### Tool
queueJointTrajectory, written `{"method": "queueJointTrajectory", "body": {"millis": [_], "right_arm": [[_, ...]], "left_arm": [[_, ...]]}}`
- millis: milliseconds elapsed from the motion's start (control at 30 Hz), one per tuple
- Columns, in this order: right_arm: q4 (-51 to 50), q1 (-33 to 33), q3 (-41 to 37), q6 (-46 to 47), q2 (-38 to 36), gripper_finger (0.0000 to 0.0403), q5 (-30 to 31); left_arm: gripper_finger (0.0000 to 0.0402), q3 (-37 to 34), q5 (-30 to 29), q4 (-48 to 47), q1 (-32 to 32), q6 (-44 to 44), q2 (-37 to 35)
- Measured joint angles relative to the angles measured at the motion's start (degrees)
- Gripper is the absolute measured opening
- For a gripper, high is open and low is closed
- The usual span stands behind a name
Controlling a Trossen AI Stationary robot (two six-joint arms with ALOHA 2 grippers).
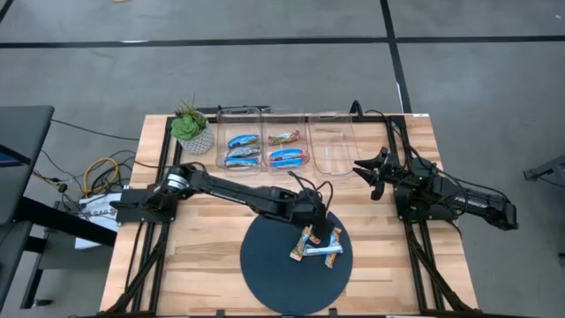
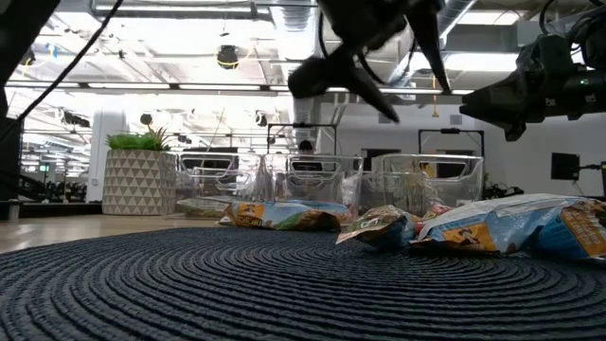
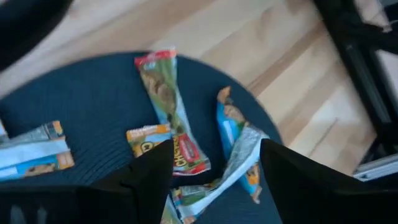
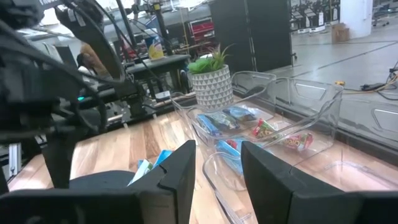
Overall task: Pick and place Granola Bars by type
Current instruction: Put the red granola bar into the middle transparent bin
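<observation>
Several granola bars (image 1: pixel 318 247) lie in a small heap on the dark round mat (image 1: pixel 274 274). In the left wrist view I see a green-and-red bar (image 3: pixel 166 102), a blue-and-white bar (image 3: pixel 239 152), an orange-labelled bar (image 3: pixel 146 138) and another blue-and-white one (image 3: pixel 31 152). My left gripper (image 1: pixel 323 225) hovers open just above the heap (image 3: pixel 214 180), touching nothing; the low view shows its fingers (image 2: pixel 407 76) clear over the bars (image 2: pixel 388 227). More bars lie in the clear bins (image 1: pixel 265 150). My right gripper (image 1: pixel 371 172) waits open near the right-hand bin (image 4: pixel 217 168).
Three clear bins stand in a row at the table's far side: the left one (image 1: pixel 243 150) holds blue bars, the middle one (image 1: pixel 287 150) a red-green and two blue bars, the right one (image 1: pixel 334 146) shows none. A potted plant (image 1: pixel 190 128) stands left of them.
</observation>
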Motion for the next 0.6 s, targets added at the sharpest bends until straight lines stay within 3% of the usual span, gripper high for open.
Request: {"method": "queueJointTrajectory", "body": {"millis": [367,600], "right_arm": [[0.0,-0.01,0.0,0.0,0.0,0.0123,0.0],[0.02,-0.02,0.02,0.0,0.22,0.0123,0.1]], "left_arm": [[0.0183,0.11,1.6,3.4,0.09,1.27,4.65],[0.0184,1.58,3.29,4.98,0.7,2.25,8.29]]}}
